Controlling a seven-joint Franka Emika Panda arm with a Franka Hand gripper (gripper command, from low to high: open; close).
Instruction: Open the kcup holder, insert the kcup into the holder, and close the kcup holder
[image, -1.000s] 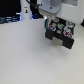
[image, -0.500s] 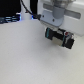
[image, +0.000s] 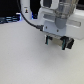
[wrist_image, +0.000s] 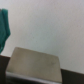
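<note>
White arm housing (image: 59, 22), black cable (image: 31, 20)

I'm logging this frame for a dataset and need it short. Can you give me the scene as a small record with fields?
arm: white, entering from the top of the exterior view
claw: dark, hanging above the table, state unclear from blur
table: pale, bare where visible
wrist view: blurred grey slab-like shape, teal object at the edge
kcup: not visible
kcup holder: not identifiable

You've got a white arm housing (image: 59, 22) w/ a black cable (image: 31, 18) over a pale off-white table (image: 25, 60). Gripper (image: 59, 43) is black. Wrist view: grey-beige slab (wrist_image: 35, 64), teal patch (wrist_image: 4, 27) at the edge, both blurry.
</note>
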